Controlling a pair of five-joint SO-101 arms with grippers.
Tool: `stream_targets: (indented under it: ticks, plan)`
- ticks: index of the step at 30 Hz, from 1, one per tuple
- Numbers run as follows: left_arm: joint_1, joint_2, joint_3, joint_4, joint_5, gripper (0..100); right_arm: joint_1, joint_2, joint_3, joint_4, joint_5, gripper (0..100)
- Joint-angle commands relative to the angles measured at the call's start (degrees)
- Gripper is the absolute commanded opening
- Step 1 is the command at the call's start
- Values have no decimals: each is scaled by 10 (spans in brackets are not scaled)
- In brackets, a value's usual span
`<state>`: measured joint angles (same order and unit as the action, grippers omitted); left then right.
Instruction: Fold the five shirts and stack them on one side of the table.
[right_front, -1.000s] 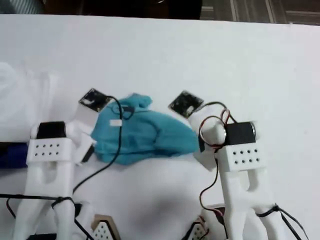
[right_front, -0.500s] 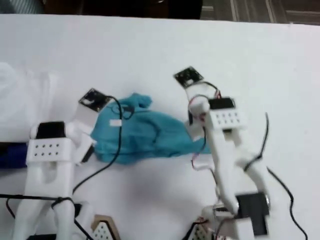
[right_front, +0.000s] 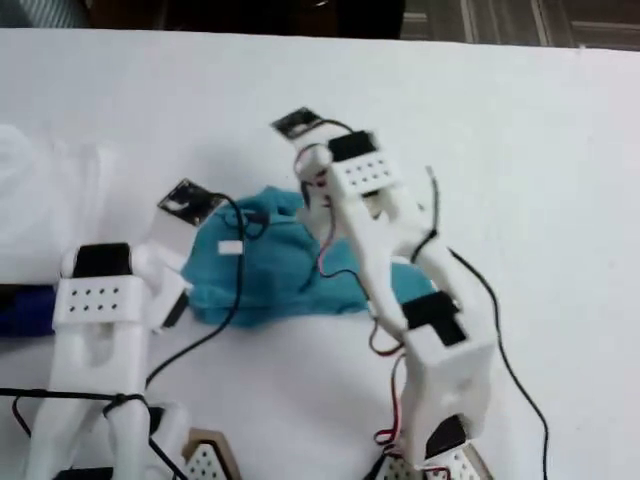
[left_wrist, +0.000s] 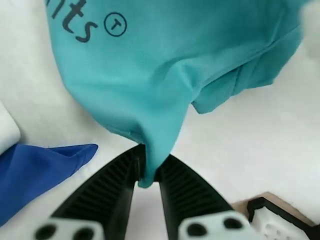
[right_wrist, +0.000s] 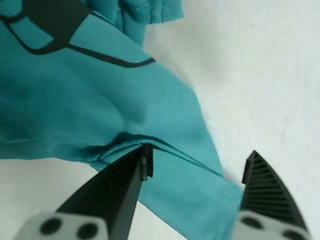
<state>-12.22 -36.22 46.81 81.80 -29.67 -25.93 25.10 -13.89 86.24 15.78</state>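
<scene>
The teal shirt (right_front: 270, 275) lies crumpled on the tabletop (right_front: 520, 130). The left hand (left_wrist: 149, 172) pinches the shirt's edge tight. The right hand (right_wrist: 199, 160), wide open and holding nothing, has swung from beside the shirt to over its hem, probably readying a second grip for spreading.

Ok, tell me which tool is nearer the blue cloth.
Left. The left tool pinches the teal shirt right beside the blue cloth; the right tool hangs open over the shirt, farther away.

Matt teal cloth shirt (left_wrist: 165, 75)
</scene>
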Motion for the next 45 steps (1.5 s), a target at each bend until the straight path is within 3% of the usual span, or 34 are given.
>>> stream_targets:
  ticks: [1,5,10,13,17,24,30,36,41,45]
  plan:
    - [-20,-10,-3,6,-4,27,-6,45,-51,5,-4,291]
    - [-56,-10,-6,2,-5,27,-6,111,-83,9,0,270]
    - [-65,-10,-6,2,-6,27,-2,154,-118,9,-2,2]
    - [-65,-10,-6,2,-6,27,6,163,-126,16,-4,61]
    - [-65,-10,-6,1,-6,27,26,166,-126,23,-5,15]
    - [-62,-10,-18,-24,-4,27,105,125,-182,62,1,19]
    - [-48,-13,-145,-9,0,27,159,46,-324,66,56,19]
    - [27,-13,-261,42,1,27,174,-2,-422,66,62,19]
    - [62,-10,-229,40,0,27,172,5,-419,80,62,19]
    - [57,-12,-138,-9,-4,27,175,42,-384,96,62,21]
